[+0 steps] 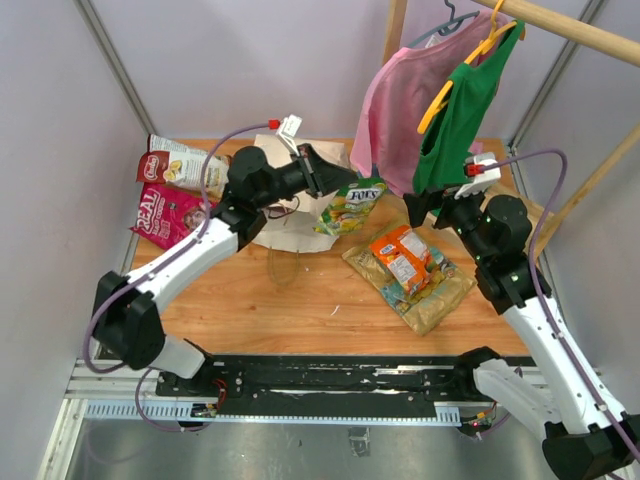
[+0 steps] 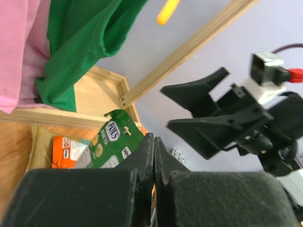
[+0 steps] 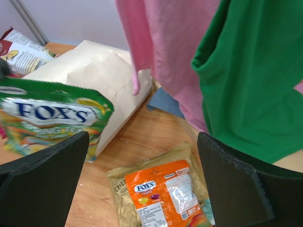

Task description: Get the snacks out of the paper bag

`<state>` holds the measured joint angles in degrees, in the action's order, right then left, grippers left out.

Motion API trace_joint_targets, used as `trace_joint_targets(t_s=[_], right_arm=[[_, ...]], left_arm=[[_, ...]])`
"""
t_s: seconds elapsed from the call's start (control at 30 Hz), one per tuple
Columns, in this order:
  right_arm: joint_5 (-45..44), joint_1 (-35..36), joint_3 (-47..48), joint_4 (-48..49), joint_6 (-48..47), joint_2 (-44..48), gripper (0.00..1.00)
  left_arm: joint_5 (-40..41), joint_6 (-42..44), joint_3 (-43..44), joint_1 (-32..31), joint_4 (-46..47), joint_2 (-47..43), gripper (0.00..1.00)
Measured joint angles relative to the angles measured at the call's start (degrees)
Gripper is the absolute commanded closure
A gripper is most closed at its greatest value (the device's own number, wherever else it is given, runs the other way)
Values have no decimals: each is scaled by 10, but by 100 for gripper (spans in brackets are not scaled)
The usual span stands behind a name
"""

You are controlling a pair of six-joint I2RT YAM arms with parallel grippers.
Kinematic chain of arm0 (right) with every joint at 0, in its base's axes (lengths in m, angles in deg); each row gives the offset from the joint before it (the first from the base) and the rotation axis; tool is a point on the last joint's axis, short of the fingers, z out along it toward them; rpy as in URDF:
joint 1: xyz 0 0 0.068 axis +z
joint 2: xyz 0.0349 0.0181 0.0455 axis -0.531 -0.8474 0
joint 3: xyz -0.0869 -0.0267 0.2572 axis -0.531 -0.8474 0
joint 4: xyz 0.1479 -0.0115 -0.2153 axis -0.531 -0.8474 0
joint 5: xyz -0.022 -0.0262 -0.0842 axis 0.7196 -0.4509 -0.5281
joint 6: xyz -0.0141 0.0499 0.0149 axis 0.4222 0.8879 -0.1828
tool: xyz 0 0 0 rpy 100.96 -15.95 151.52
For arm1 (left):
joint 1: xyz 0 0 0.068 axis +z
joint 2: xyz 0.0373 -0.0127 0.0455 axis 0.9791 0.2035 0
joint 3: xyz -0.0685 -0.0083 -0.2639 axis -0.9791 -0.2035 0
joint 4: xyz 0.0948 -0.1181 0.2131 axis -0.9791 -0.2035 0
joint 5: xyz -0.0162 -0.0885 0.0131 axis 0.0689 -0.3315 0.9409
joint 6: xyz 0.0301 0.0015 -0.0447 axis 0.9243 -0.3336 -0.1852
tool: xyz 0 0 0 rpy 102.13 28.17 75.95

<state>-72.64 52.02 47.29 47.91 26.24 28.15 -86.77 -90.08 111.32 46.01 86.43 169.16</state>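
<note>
- The green Fox's packet (image 1: 352,207) is being gripped at its upper end by the left gripper (image 1: 333,180), whose fingers (image 2: 142,189) are being pressed tight together on it in the left wrist view.
- This packet is being held just at the 3 o'clock side of the paper bag (image 1: 285,228); its lower end is hanging clear of the tabletop (image 1: 300,300).
- The paper bag is being seen lying flat, toward 11 o'clock from the middle of the tabletop, partly under the left arm.
- The right gripper (image 3: 143,142) is being held with its jaws wide apart and nothing between them, above the snacks at 3 o'clock.
- There, an orange Fox's packet (image 1: 402,258) is being carried on top of a flat tan packet (image 1: 440,298), with a teal edge showing between the two.
- A red-white packet (image 1: 175,165) and a magenta packet (image 1: 165,215) are being seen touching each other at the 9 to 10 o'clock edge, right next to the bag.
- A pink shirt (image 1: 395,110) and a green shirt (image 1: 460,110) are being hung side by side at 1 o'clock, above the far edge.
</note>
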Motion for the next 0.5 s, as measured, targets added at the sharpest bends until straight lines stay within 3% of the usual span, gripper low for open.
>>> trace_joint_targets(t_s=[0.5], right_arm=[[-5,-37,-11,-5,2,25,2]], left_arm=[[-22,-77,127,-31,63,227,100]])
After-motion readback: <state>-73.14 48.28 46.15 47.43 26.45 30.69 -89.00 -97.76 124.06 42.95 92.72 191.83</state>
